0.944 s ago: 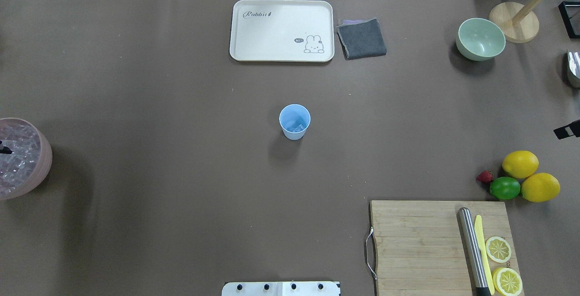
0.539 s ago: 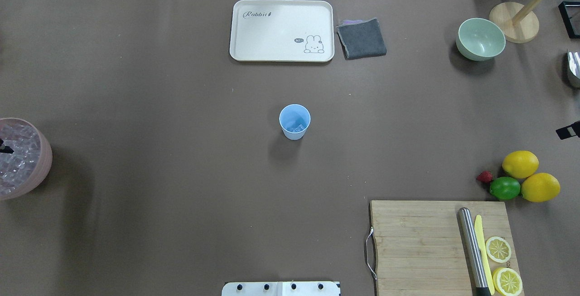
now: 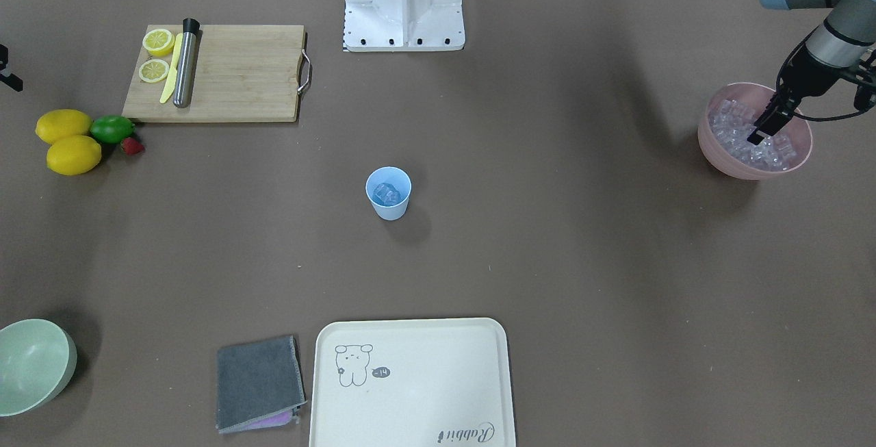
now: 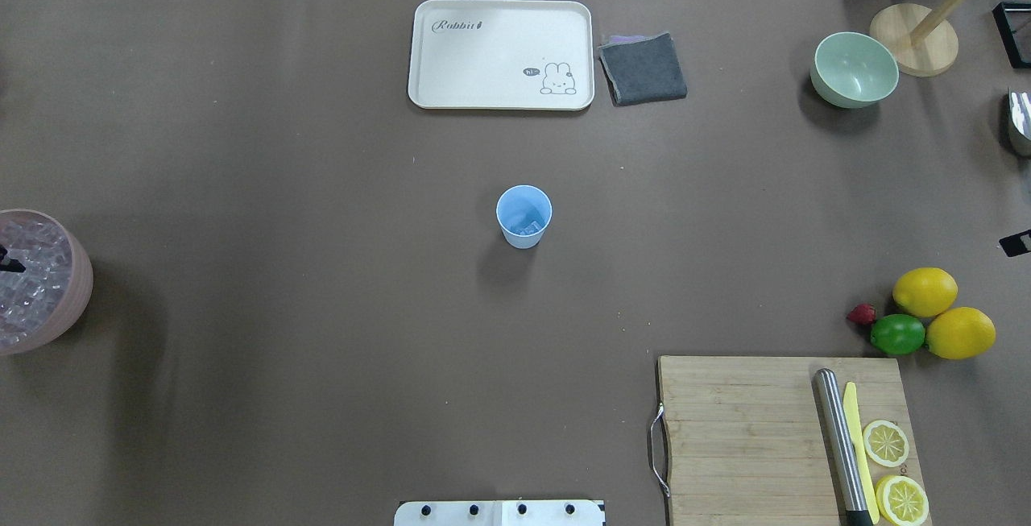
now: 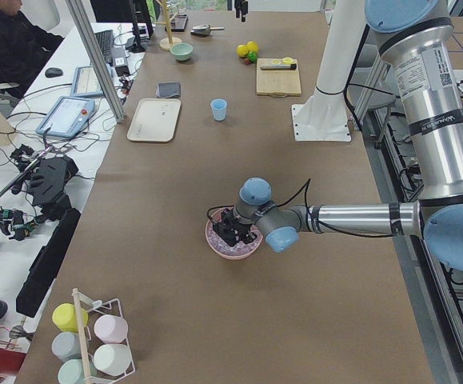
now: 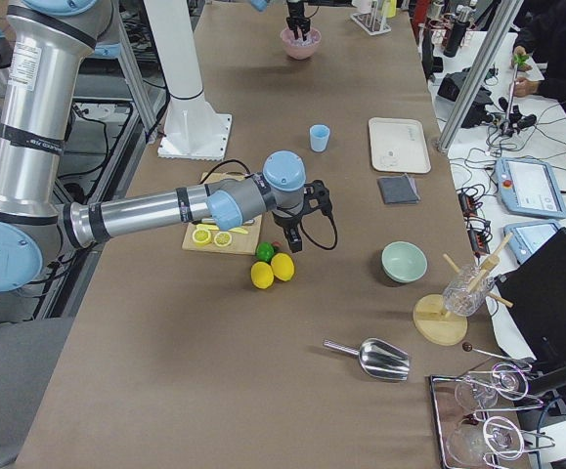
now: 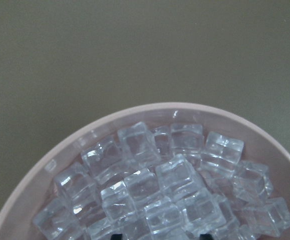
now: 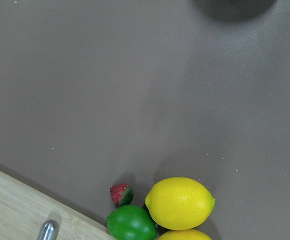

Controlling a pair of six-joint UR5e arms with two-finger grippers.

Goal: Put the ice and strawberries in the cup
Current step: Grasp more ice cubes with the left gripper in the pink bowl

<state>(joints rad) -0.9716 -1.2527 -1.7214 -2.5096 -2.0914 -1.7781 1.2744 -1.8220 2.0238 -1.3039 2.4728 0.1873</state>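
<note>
Pink bowl (image 3: 724,161) holds ice (image 3: 733,126); cup (image 3: 389,210) contains a few cubes. Left gripper (image 3: 759,133) over bowl, right gripper (image 6: 291,237) near strawberry (image 4: 860,315): left part open, right fully open.

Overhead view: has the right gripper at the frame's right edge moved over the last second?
Yes. The right gripper has slid down the frame and further out past the right edge.

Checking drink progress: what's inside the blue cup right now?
The cup holds a few clear ice cubes. The strawberry lies outside, beside the lime. The cup's near wall hides part of its bottom.
</note>
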